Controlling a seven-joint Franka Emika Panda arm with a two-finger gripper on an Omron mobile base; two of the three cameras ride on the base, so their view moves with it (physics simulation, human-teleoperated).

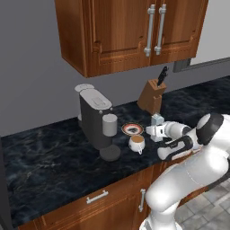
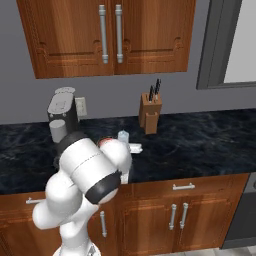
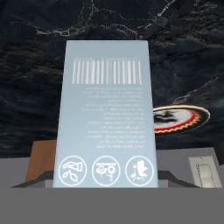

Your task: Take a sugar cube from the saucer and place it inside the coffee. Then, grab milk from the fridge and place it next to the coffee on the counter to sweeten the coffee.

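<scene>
We see the white arm bent low over the counter (image 1: 54, 152), forearm level, wrist turned toward the back wall. Our gripper (image 1: 154, 129) pinches the milk (image 3: 106, 116), a pale blue-white rectangular carton with a barcode and three round printed icons on its flat face; it stands just above or on the black veined worktop, we cannot tell which. Close beside it sits the coffee (image 1: 137, 143), a small white cup of brown liquid, and behind that the saucer (image 1: 132, 129), flat with a reddish-brown rim. Farther back stand a grey coffee machine (image 1: 95, 117) and a wooden knife block (image 1: 151, 97).
</scene>
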